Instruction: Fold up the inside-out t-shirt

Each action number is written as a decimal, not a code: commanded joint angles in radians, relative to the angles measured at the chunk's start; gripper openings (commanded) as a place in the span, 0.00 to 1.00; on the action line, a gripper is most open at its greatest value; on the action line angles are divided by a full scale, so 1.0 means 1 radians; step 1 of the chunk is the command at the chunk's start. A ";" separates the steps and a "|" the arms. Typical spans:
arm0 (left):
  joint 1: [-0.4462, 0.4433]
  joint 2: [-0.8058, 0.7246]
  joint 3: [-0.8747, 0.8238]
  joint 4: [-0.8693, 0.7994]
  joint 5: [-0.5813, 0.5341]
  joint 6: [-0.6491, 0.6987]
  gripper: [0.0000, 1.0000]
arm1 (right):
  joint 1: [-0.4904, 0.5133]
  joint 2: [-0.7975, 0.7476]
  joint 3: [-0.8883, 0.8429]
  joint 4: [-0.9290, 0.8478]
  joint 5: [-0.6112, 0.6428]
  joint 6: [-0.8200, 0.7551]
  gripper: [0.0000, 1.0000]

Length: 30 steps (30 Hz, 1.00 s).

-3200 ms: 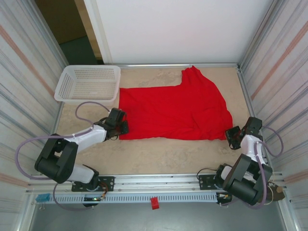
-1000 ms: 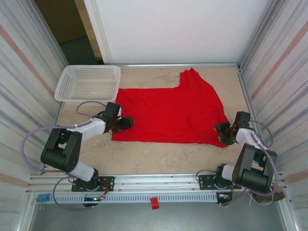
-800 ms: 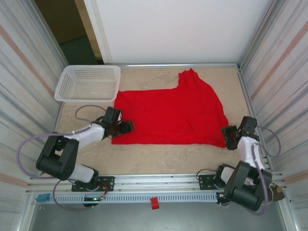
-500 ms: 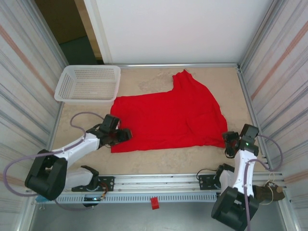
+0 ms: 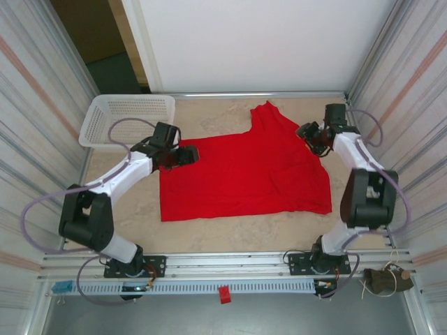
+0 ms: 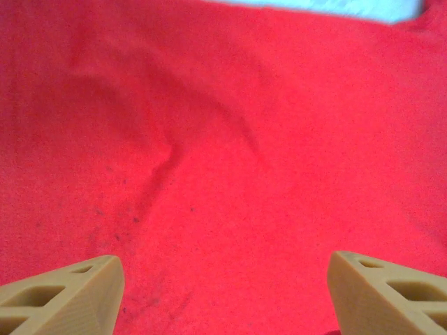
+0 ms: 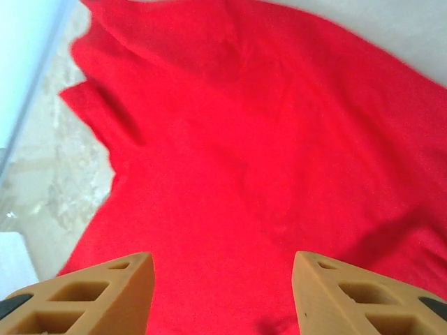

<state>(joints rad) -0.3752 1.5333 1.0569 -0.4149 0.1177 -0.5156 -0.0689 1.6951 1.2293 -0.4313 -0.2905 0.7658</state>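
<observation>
Hovering over the far-left corner of the inside-out t-shirt (image 5: 244, 174), the left tool (image 5: 187, 155) shows its jaws spread wide, tan fingers (image 6: 70, 296) apart with nothing but red cloth beneath them. Over toward the right edge of the counter (image 5: 230, 234), the right tool (image 5: 306, 132) hangs above the shirt's far-right part, jaws parted too, gripping nothing. The shirt lies spread flat across the middle of the counter, one part reaching toward the far edge, soft creases running through it. A white mesh basket (image 5: 105, 115) sits in the far-left corner, near the shirt.
</observation>
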 commanded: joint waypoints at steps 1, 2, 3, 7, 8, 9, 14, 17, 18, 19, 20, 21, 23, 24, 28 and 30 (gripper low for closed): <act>-0.020 0.046 0.012 -0.006 0.023 0.036 0.77 | 0.008 0.111 -0.003 0.018 -0.032 0.011 0.52; -0.025 0.059 0.009 0.001 0.023 0.035 0.77 | 0.008 0.127 -0.017 0.029 -0.025 0.028 0.52; -0.032 0.068 0.003 0.009 0.024 0.033 0.77 | 0.006 0.135 -0.046 0.047 -0.012 0.045 0.52; -0.057 0.098 -0.031 0.035 0.033 0.023 0.78 | -0.024 0.092 -0.211 0.112 0.049 0.114 0.52; -0.061 0.103 -0.040 0.040 0.035 0.020 0.78 | -0.038 0.073 -0.244 0.117 0.061 0.125 0.52; -0.067 0.109 -0.051 0.047 0.034 0.019 0.78 | -0.056 0.052 -0.281 0.118 0.073 0.137 0.52; -0.092 0.125 -0.099 0.075 0.035 0.006 0.78 | -0.154 -0.079 -0.437 0.097 0.124 0.188 0.53; -0.109 0.126 -0.129 0.089 0.034 -0.006 0.78 | -0.210 -0.165 -0.511 0.073 0.147 0.199 0.53; -0.116 0.125 -0.141 0.096 0.034 -0.013 0.78 | -0.227 -0.197 -0.534 0.062 0.157 0.199 0.53; -0.122 0.124 -0.152 0.104 0.034 -0.020 0.78 | -0.240 -0.224 -0.552 0.051 0.163 0.198 0.53; -0.131 0.123 -0.167 0.113 0.034 -0.028 0.78 | -0.256 -0.261 -0.572 0.042 0.167 0.200 0.53; -0.142 0.122 -0.181 0.121 0.032 -0.037 0.78 | -0.267 -0.295 -0.592 0.032 0.169 0.200 0.54; -0.162 0.119 -0.210 0.134 0.025 -0.058 0.78 | -0.281 -0.360 -0.622 0.004 0.186 0.204 0.53; -0.171 0.116 -0.227 0.141 0.023 -0.072 0.78 | -0.287 -0.395 -0.634 -0.017 0.197 0.208 0.54; -0.202 0.072 -0.282 0.160 0.033 -0.143 0.78 | -0.297 -0.505 -0.649 -0.029 0.179 0.207 0.54; -0.204 0.020 -0.284 0.158 0.045 -0.175 0.78 | -0.296 -0.503 -0.593 -0.011 0.122 0.169 0.54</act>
<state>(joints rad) -0.5686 1.5917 0.8112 -0.2077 0.1356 -0.6106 -0.3607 1.2102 0.5797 -0.4221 -0.1352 0.9573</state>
